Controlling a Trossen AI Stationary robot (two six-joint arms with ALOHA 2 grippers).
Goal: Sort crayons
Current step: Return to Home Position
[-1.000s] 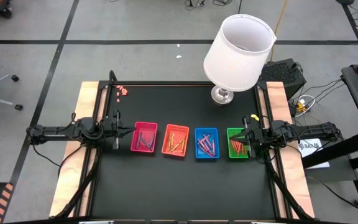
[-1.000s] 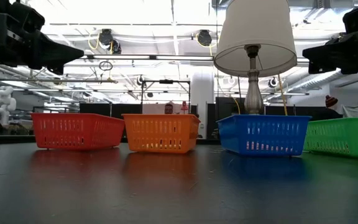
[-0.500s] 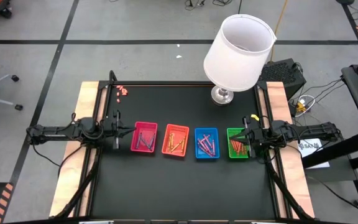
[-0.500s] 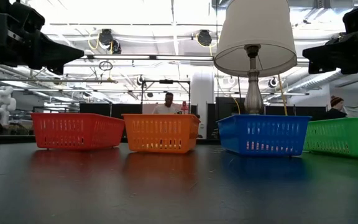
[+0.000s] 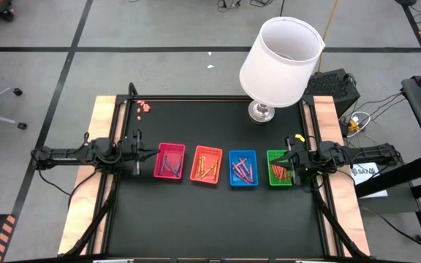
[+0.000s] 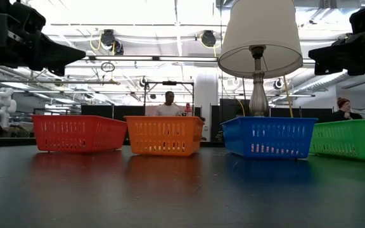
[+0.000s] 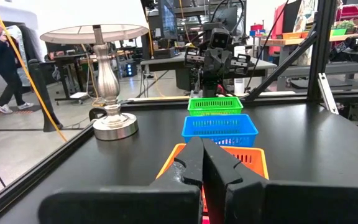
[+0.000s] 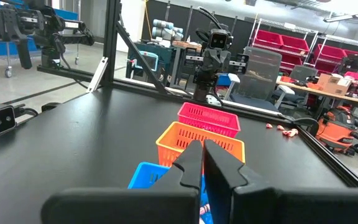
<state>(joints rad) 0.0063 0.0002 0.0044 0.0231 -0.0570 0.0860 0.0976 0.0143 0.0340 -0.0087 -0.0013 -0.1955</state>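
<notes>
Two closed, empty grippers are shown, left gripper beside the red bin, right gripper at the green bin's edge; level withdrawal clear of both is advised.

I'm running this in a robotics workshop: shelves of red bins, another robot arm, tape-lined floor.

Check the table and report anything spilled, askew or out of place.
Only tiny pink-red bits lie loose, outside every basket, at the black table's far left corner. The red plastic basket, orange basket, blue basket and green basket stand in a straight row, crayons inside. Left gripper and right gripper wait shut at its ends.
</notes>
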